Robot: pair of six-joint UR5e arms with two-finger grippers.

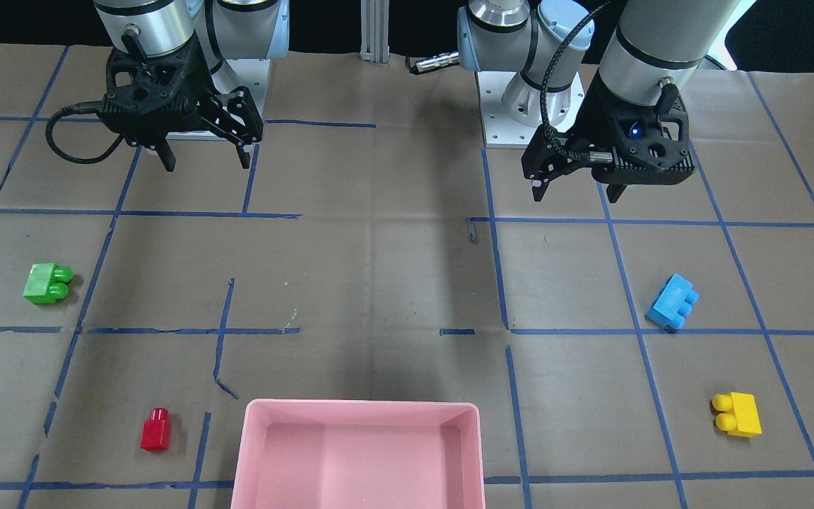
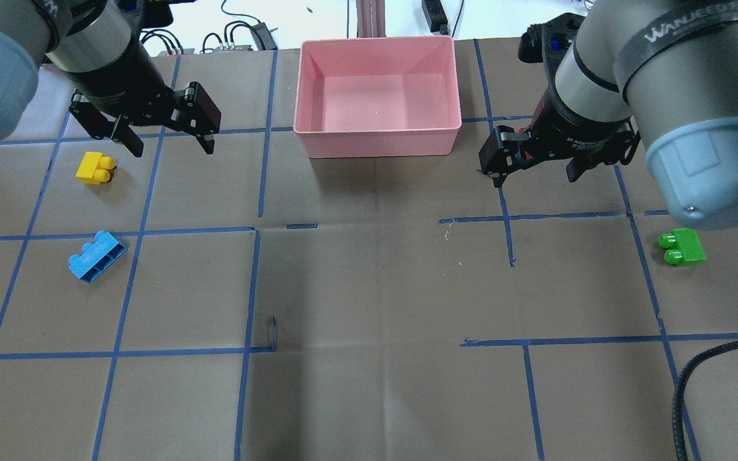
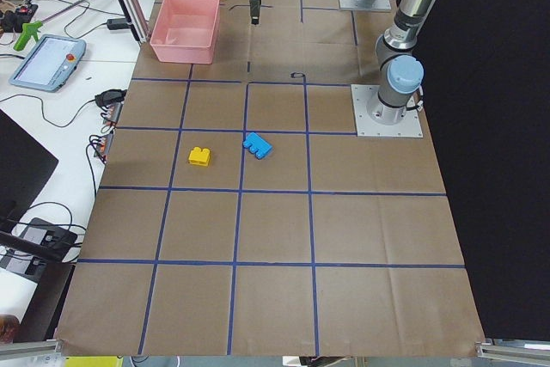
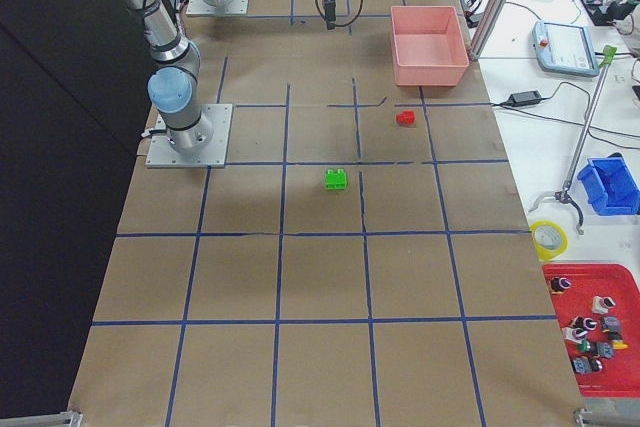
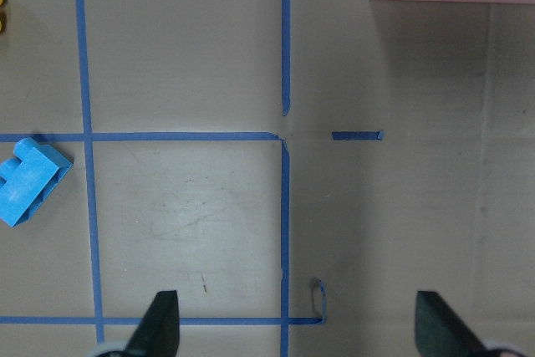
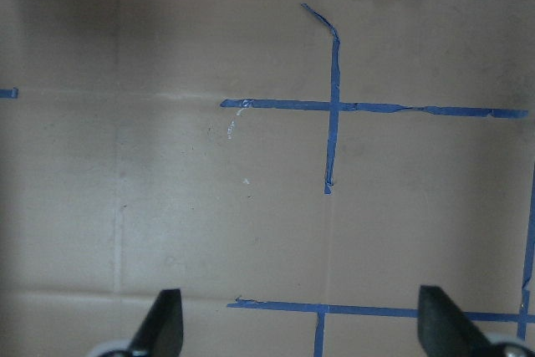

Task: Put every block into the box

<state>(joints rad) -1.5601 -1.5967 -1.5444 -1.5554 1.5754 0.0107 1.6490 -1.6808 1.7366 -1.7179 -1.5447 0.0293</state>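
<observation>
Pre-grasp, 0 of 4 boxed. Mid operator-side edge: shallow pink plastic tray (image 2: 375,142), empty. Left end: yellow plastic studded brick (image 2: 95,168), blue brick (image 2: 97,256). Right end: green brick (image 2: 681,247), red brick (image 1: 155,431). Left gripper (image 2: 172,148), right gripper (image 2: 534,178) wide, empty. Calls next for descent onto 1 brick.

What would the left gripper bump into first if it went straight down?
Probably just the paper-covered table: the left gripper points down, and its wrist view shows nothing but that and blue tape between its fingers. The blue block lies off to one side.

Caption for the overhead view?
Left gripper and right gripper hover open; yellow block, blue block and green block lie outside the empty box.
</observation>
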